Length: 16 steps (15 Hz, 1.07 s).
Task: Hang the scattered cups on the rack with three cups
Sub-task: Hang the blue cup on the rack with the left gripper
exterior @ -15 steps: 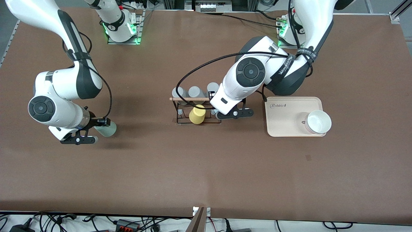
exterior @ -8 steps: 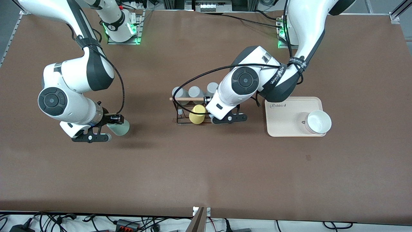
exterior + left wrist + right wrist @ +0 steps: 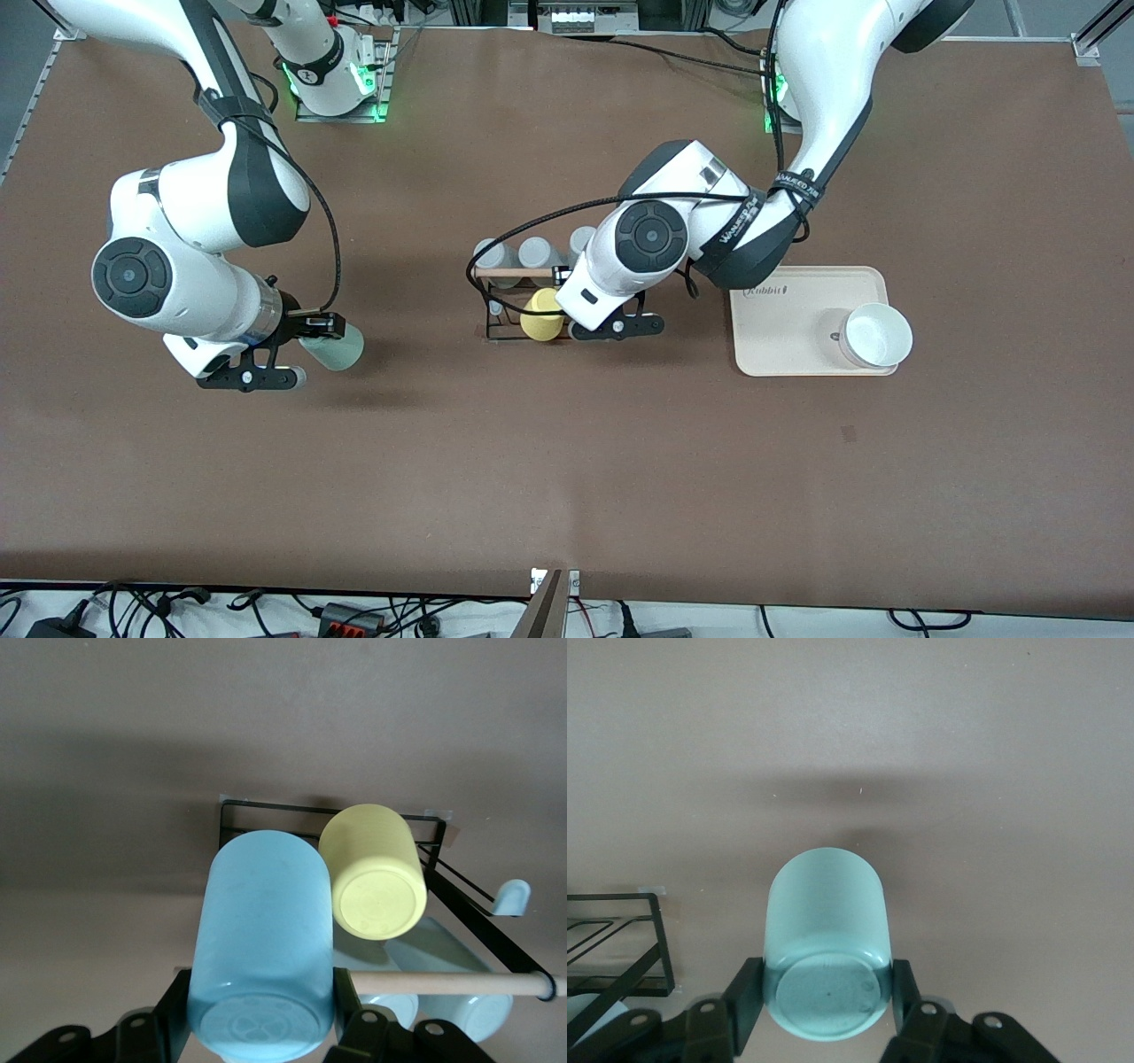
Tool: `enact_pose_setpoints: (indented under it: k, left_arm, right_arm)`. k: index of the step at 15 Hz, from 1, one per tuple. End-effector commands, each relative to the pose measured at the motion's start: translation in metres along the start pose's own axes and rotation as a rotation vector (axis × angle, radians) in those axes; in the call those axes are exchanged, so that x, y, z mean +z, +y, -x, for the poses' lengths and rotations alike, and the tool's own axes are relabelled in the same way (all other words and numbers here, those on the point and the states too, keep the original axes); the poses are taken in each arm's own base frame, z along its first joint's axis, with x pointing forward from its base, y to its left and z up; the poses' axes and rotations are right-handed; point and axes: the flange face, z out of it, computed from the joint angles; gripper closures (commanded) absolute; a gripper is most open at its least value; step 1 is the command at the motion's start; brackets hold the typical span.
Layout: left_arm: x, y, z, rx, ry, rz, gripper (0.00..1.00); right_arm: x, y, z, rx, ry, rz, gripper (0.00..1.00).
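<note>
My left gripper (image 3: 261, 1028) is shut on the light blue cup (image 3: 266, 939) and holds it tilted over the rack (image 3: 266, 811), beside the yellow cup (image 3: 372, 873) that hangs there. The wooden rod (image 3: 443, 983) runs just under the blue cup. In the front view my left gripper (image 3: 586, 307) is over the black rack (image 3: 489, 310) and the arm hides the blue cup. My right gripper (image 3: 303, 350) is shut on the mint-green cup (image 3: 338, 351) and holds it on its side above the table, toward the right arm's end from the rack. The mint cup also shows in the right wrist view (image 3: 826, 939), between my right gripper's (image 3: 826, 997) fingers.
Three grey cups (image 3: 534, 252) hang on the rack's side farther from the front camera, and the yellow cup (image 3: 542, 319) on the nearer side. A cream tray (image 3: 780, 346) with a white cup (image 3: 875, 335) lies toward the left arm's end. A rack corner (image 3: 620, 939) shows in the right wrist view.
My left gripper has moved with the blue cup along the rack toward the yellow cup. My right gripper has carried the mint cup closer to the rack.
</note>
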Motion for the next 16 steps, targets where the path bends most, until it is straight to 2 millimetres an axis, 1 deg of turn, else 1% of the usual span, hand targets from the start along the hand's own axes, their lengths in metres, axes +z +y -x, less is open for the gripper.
enact_pose_setpoints:
  k: [1,2,3,4,5,6,8,10,11,12,13,14,15,16]
  left_arm:
    - [0.002,0.002,-0.003,0.038,-0.006,0.007,0.86]
    - [0.002,0.002,-0.003,0.092,-0.005,0.006,0.83]
    - [0.004,0.002,-0.003,0.121,-0.007,0.004,0.77]
    - [0.004,0.001,-0.004,0.120,-0.006,0.003,0.42]
    - [-0.005,-0.001,-0.005,0.118,0.010,0.002,0.02]
    - [-0.018,-0.007,-0.008,0.109,0.023,0.009,0.00]
    - [-0.062,-0.030,-0.018,0.076,0.080,0.037,0.00]
    - [-0.105,-0.063,-0.029,0.031,0.122,0.060,0.00]
    - [-0.119,-0.076,-0.032,0.014,0.129,0.061,0.00]
    - [-0.131,-0.094,-0.036,-0.010,0.128,0.047,0.00]
    - [-0.141,-0.121,-0.050,-0.047,0.151,0.016,0.00]
    - [-0.164,-0.146,-0.056,-0.062,0.216,-0.029,0.00]
    - [-0.189,-0.161,-0.053,-0.049,0.280,-0.062,0.00]
    - [-0.206,-0.174,-0.050,-0.045,0.302,-0.069,0.00]
  right_arm:
    - [-0.018,-0.009,-0.002,0.017,-0.011,-0.026,0.68]
    - [-0.021,-0.012,-0.001,0.020,-0.009,-0.036,0.68]
    - [-0.023,-0.014,-0.001,0.020,-0.010,-0.043,0.68]
    - [-0.024,-0.017,0.000,0.015,-0.009,-0.043,0.68]
    - [-0.025,-0.023,0.002,0.006,-0.006,-0.043,0.68]
    - [-0.026,-0.029,0.004,-0.002,-0.004,-0.040,0.68]
    - [-0.033,-0.040,0.006,0.001,0.008,-0.044,0.68]
    - [-0.036,-0.047,0.009,0.007,0.002,-0.039,0.68]
    - [-0.041,-0.053,0.010,0.012,0.006,-0.042,0.68]
    - [-0.045,-0.059,0.012,0.021,0.004,-0.040,0.68]
    - [-0.047,-0.070,0.014,0.030,0.008,-0.040,0.68]
    - [-0.050,-0.084,0.018,0.030,0.015,-0.041,0.68]
    - [-0.047,-0.101,0.023,0.028,0.015,-0.036,0.68]
    - [-0.044,-0.121,0.027,0.039,0.020,-0.037,0.68]
